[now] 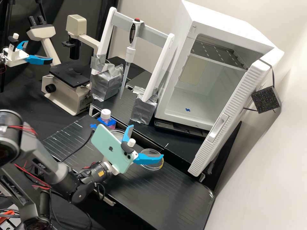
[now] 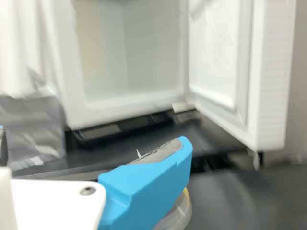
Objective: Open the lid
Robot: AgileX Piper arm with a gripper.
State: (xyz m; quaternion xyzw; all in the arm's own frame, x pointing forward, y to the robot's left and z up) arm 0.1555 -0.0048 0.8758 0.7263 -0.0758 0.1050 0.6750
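Though black the bench (image 1: 172, 195), pale walls (image 1: 268, 179).

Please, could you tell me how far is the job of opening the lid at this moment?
Done: the white cabinet's door stands open, but it may not belong to this job. In hand: nothing; the gripper is open and empty, one finger partly covering the clear dish in the high view. Left: probably the lid itself; I cannot tell if the dish is covered. The bottle's white cap is on.

black grooved bench (image 1: 166, 191) | clear round dish (image 1: 151, 152) | partly hidden clear dish (image 1: 118, 134) | white-capped bottle (image 1: 106, 115)
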